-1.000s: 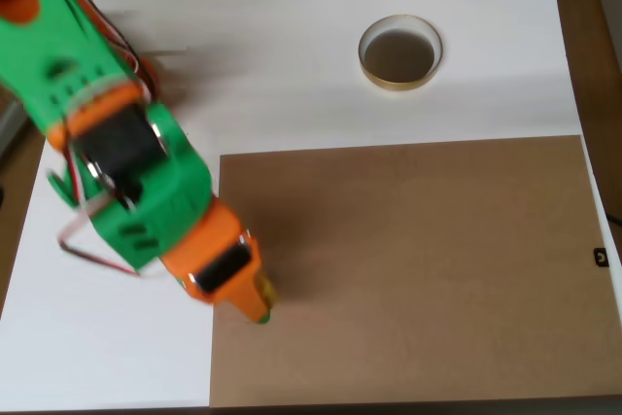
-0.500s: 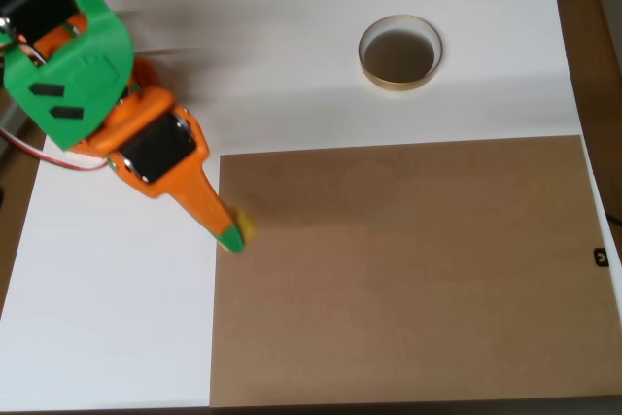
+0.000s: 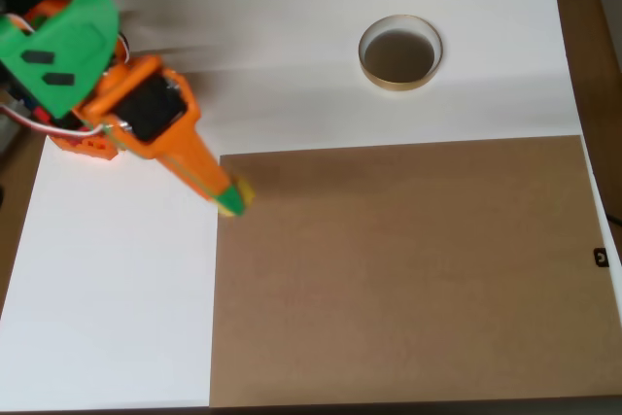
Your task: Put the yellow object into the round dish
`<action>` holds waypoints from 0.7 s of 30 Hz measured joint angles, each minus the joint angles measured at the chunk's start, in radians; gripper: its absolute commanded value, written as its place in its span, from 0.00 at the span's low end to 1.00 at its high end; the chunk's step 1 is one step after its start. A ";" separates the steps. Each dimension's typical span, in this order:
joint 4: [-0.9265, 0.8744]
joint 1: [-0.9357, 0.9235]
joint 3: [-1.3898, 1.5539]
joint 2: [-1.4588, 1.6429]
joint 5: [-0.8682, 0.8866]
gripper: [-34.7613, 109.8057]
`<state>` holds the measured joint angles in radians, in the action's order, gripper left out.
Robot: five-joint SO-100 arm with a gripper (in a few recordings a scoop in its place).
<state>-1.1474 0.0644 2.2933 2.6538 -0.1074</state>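
Orange-and-green claw [image 3: 231, 201] at left-centre looks clamped on the small bright yellow plastic piece [image 3: 242, 193]. Carry step, I'd say; next it needs swinging toward the gold-rimmed round dish [image 3: 399, 52], upper right, still empty.

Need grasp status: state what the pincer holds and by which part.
The pincer is shut on the yellow object; just a sliver shows at the tip, so which part is gripped cannot be told.
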 measured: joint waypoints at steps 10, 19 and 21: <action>-0.032 0.239 -0.135 -0.229 0.017 0.24; -0.054 0.443 -0.204 -0.459 0.008 0.24; -0.054 0.479 -0.230 -0.512 0.008 0.24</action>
<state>-1.2011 0.5430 2.0632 2.1414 -0.0997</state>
